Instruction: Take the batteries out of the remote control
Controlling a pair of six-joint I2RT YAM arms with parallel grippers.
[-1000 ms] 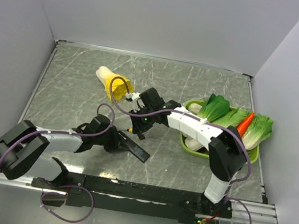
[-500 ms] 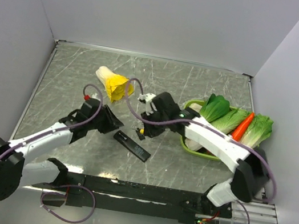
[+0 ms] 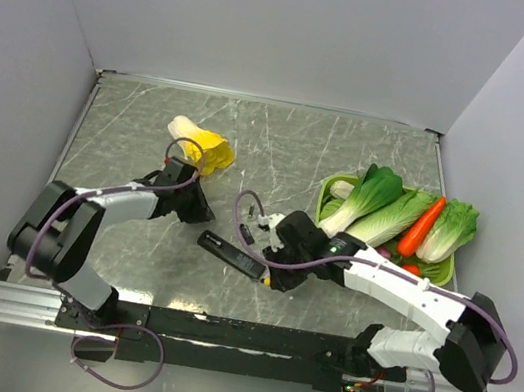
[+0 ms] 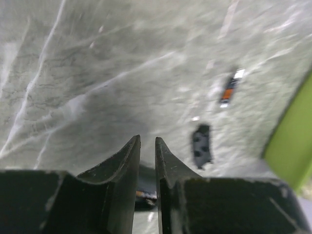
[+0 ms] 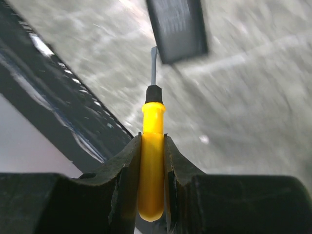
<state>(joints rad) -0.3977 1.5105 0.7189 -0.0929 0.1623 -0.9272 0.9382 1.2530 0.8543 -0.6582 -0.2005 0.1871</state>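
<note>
The remote control [image 3: 231,255] lies flat on the table near the front middle; its end shows in the right wrist view [image 5: 178,29]. My right gripper [image 3: 274,274] is shut on the yellow-handled screwdriver [image 5: 152,161], whose tip points at the remote's right end. My left gripper [image 3: 200,212] is left of and behind the remote, apart from it, jaws closed to a slit [image 4: 147,141]. One battery [image 4: 229,90] and a short black flat piece [image 4: 201,145] lie loose ahead of it. A dark thing with an orange spot shows low through the slit; I cannot tell what it is.
A yellow-white cabbage [image 3: 200,143] lies behind the left gripper. A green basket [image 3: 446,274] of leafy vegetables and a carrot [image 3: 421,226] stands at the right; its edge shows in the left wrist view [image 4: 292,131]. The black base rail [image 5: 48,97] runs along the near edge.
My left gripper left the remote and moved back and left. My right gripper carried the screwdriver from behind the remote forward to its right end. The remote stayed put.
</note>
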